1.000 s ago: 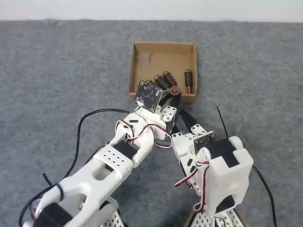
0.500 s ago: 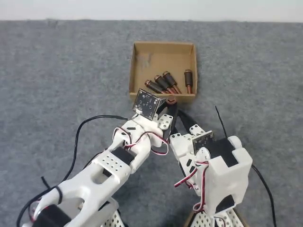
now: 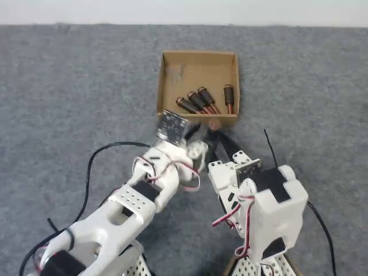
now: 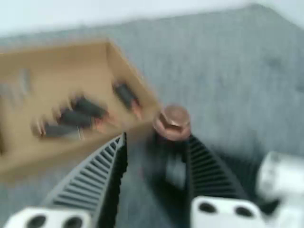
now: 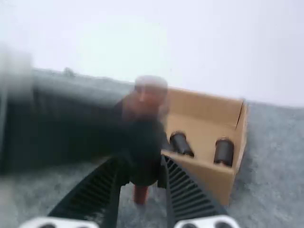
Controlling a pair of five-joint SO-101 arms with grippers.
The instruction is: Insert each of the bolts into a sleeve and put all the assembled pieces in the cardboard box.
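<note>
My right gripper (image 5: 141, 164) is shut on a black sleeve (image 5: 142, 142) with a copper bolt through it; the bolt's head (image 5: 151, 90) sticks out at one end and its tip at the other. In the high view this piece (image 3: 214, 124) hangs just in front of the cardboard box (image 3: 198, 53). My left gripper (image 4: 156, 142) stands open around the same piece, whose bolt head (image 4: 172, 122) lies close to one finger (image 4: 209, 166). Several assembled pieces (image 3: 198, 100) lie in the box.
Grey carpet covers the table on all sides of the box (image 4: 57, 80). Both arms crowd together in front of the box's near wall (image 5: 209, 175). Black cables (image 3: 92, 172) trail beside the left arm.
My left gripper has let go of the piece and moved down around it. The right gripper keeps hold of the piece in nearly the same spot.
</note>
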